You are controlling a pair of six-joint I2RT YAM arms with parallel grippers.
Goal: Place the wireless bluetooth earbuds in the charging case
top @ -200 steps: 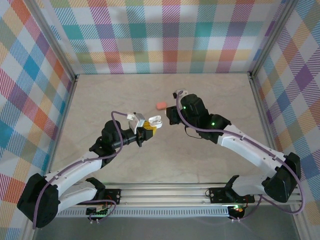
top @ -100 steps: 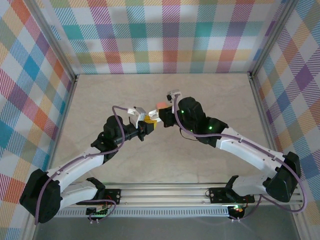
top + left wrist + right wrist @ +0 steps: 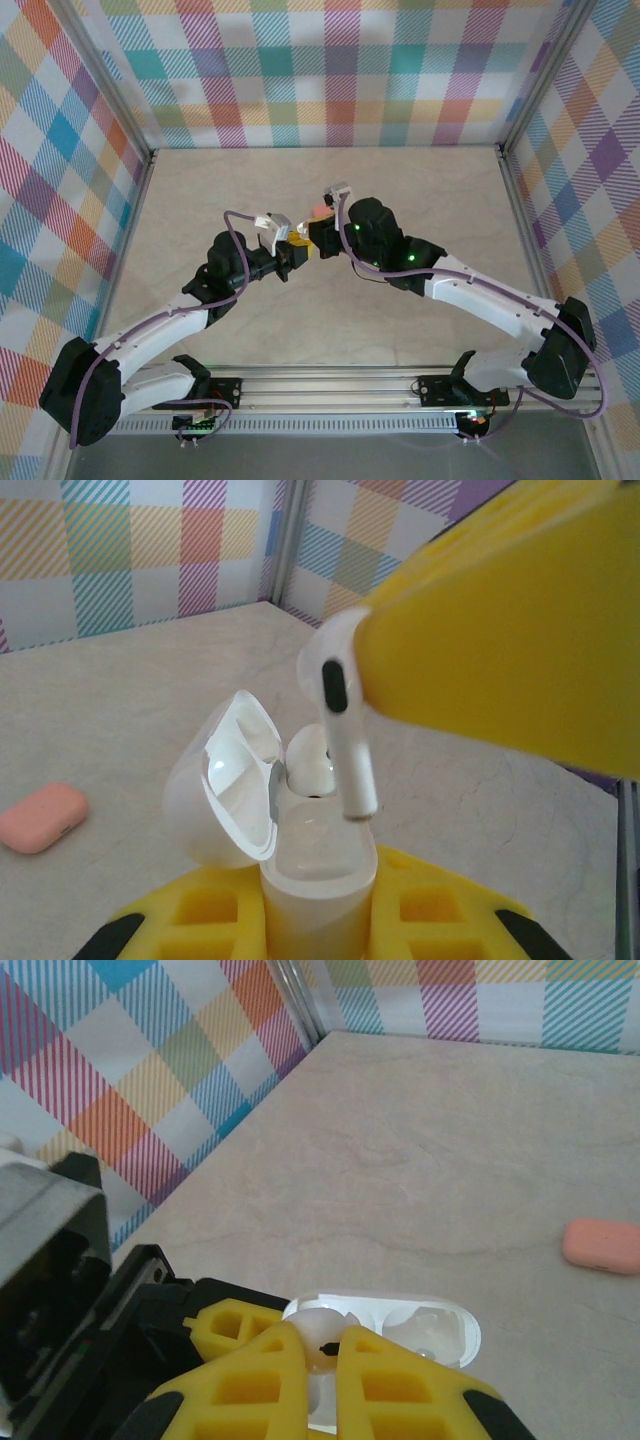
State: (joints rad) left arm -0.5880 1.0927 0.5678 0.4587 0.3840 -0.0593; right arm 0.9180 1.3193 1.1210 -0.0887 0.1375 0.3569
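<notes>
My left gripper [image 3: 318,925] is shut on the white charging case [image 3: 322,855], which stands upright with its lid [image 3: 222,780] swung open to the left. One white earbud [image 3: 308,762] sits in the case. My right gripper [image 3: 322,1360] is shut on a second white earbud [image 3: 320,1332], stem pointing down, just above the case's open mouth. In the left wrist view that earbud [image 3: 343,735] hangs from the right gripper's yellow finger [image 3: 510,630]. In the top view the left gripper [image 3: 296,248] and the right gripper [image 3: 317,233] meet at mid-table.
A closed salmon-pink case [image 3: 322,210] lies on the table just behind the grippers, also in the wrist views [image 3: 42,818] [image 3: 603,1245]. Checked walls [image 3: 340,70] and metal rails enclose the beige table [image 3: 420,190].
The right gripper has moved left with its earbud and now hangs over the open case. The left gripper has shifted the case slightly up and right to meet it.
</notes>
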